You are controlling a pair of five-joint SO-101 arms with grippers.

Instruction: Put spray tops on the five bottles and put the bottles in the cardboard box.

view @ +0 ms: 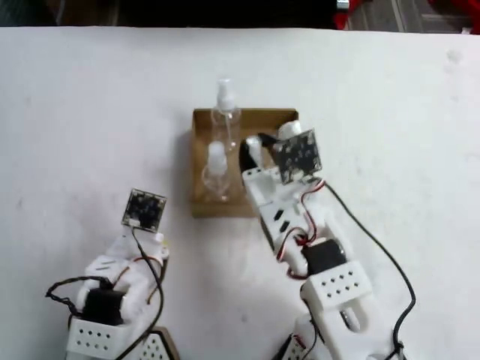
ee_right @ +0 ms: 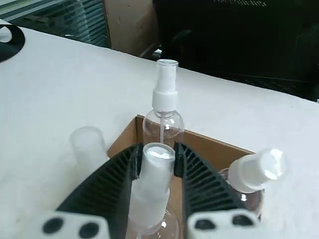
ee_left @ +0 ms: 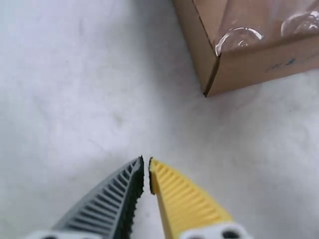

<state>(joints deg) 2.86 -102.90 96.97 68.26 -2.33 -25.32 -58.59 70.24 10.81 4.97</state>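
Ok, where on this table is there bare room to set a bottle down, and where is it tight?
Bare table left of the cardboard box, and right of the right arm. Crowded inside the box: bottles and the right gripper shut on one.

Gripped a capped bottle (ee_right: 148,196) in the right gripper (ee_right: 156,152) over the cardboard box (ee_right: 212,144), beside a far bottle (ee_right: 163,124) and a side bottle (ee_right: 256,172).

Right arm (view: 289,206) covers part of the cardboard box (view: 197,161).
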